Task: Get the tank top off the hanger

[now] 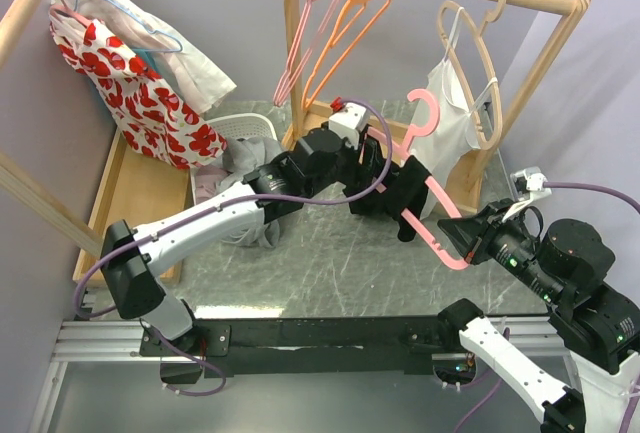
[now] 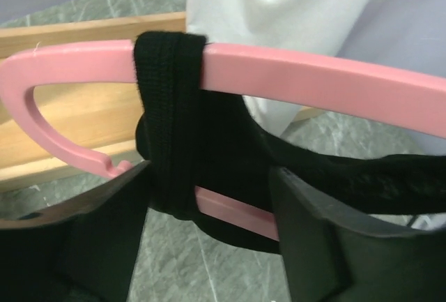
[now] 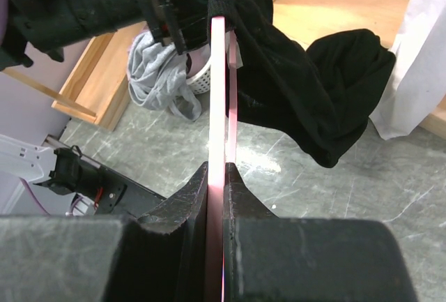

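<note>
The left gripper's (image 2: pixel 210 171) jaws stand wide astride a strap (image 2: pixel 171 107) of the black tank top (image 3: pixel 327 86), which hangs from the pink hanger (image 2: pixel 313 79) above the marbled surface (image 1: pixel 330 253). At the hanger's right end, the right gripper's (image 3: pixel 221 176) jaws pinch its bar.
</note>
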Controlling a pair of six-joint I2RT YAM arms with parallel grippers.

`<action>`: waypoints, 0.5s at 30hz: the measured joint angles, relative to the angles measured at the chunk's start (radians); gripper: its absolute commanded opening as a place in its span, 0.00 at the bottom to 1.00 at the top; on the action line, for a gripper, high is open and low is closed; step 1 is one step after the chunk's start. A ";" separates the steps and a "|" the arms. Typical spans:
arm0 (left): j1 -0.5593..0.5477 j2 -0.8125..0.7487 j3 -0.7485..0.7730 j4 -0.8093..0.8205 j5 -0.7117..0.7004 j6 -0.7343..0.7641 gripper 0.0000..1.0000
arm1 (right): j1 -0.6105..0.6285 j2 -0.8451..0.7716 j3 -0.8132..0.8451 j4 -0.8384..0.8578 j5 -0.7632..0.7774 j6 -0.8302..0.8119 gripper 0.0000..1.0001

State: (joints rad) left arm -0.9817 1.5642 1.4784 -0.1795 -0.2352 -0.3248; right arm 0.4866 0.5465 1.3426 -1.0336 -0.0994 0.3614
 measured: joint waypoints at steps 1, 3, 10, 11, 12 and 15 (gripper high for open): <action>0.000 0.005 0.000 0.001 -0.009 0.002 0.65 | 0.000 0.000 0.000 0.000 0.001 0.000 0.00; 0.000 0.006 -0.005 0.003 -0.029 0.006 0.63 | 0.000 0.000 0.000 0.000 0.002 -0.002 0.00; 0.000 -0.014 -0.023 0.027 -0.070 0.010 0.35 | 0.000 0.000 0.000 0.000 0.024 -0.004 0.00; 0.000 -0.019 -0.027 0.029 -0.072 0.008 0.30 | 0.000 0.000 -0.001 0.000 0.028 -0.004 0.00; 0.000 -0.025 -0.033 0.032 -0.074 0.012 0.23 | 0.000 0.000 -0.002 0.000 0.030 -0.004 0.00; 0.000 -0.032 -0.036 0.037 -0.078 0.018 0.12 | 0.000 0.000 -0.002 0.000 0.032 -0.004 0.00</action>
State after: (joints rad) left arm -0.9813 1.5326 1.4422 -0.1425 -0.3130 -0.3069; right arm 0.4870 0.5465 1.3403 -1.0336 -0.0673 0.3576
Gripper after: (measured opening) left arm 0.216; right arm 0.122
